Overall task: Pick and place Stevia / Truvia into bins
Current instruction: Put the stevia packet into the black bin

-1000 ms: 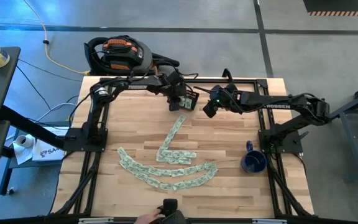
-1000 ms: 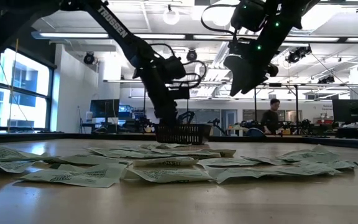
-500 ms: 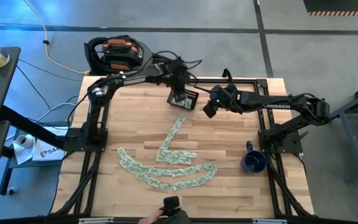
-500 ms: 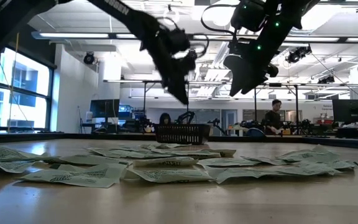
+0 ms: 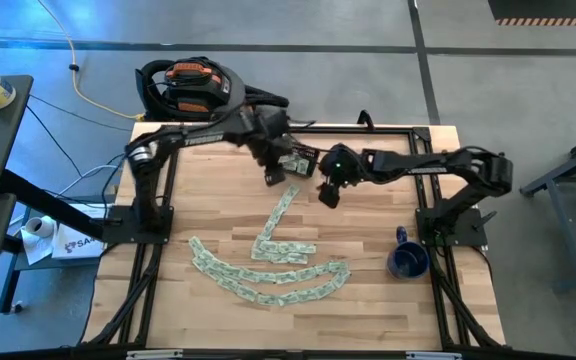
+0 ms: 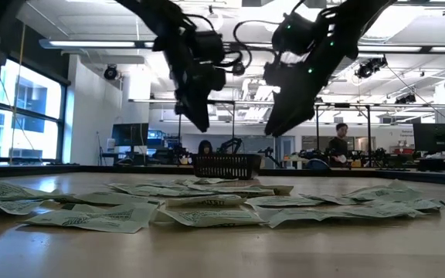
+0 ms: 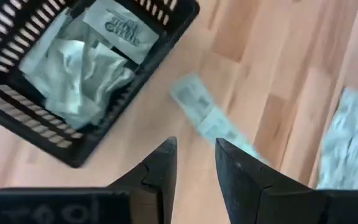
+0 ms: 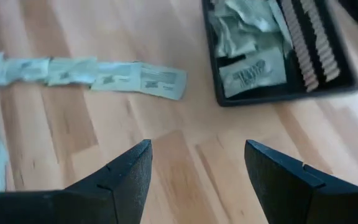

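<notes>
Many pale green and white sachets [image 5: 268,262] lie flat on the wooden table in curved rows, with one line [image 5: 284,205] running up toward the dark slatted basket [image 5: 301,159]. The basket stands near the far edge and holds several crumpled sachets [image 7: 82,59] [image 8: 247,37]. My left gripper [image 5: 272,176] [image 7: 194,146] hovers just left of the basket, narrowly open and empty, above the topmost loose sachet [image 7: 207,118]. My right gripper [image 5: 325,193] [image 8: 197,149] hangs wide open and empty to the near right of the basket. In the low view both grippers [image 6: 199,120] [image 6: 273,127] are well above the table.
A dark blue mug [image 5: 408,260] stands near the right arm's base. A black and orange machine [image 5: 193,85] sits beyond the far edge. Bare wood lies left and right of the sachet rows. People stand in the room behind [image 6: 338,147].
My left gripper rose out of the basket, then moved left of the basket over the top of the sachet line. My right gripper moved left and toward the near edge, dropping a little. The basket stayed put.
</notes>
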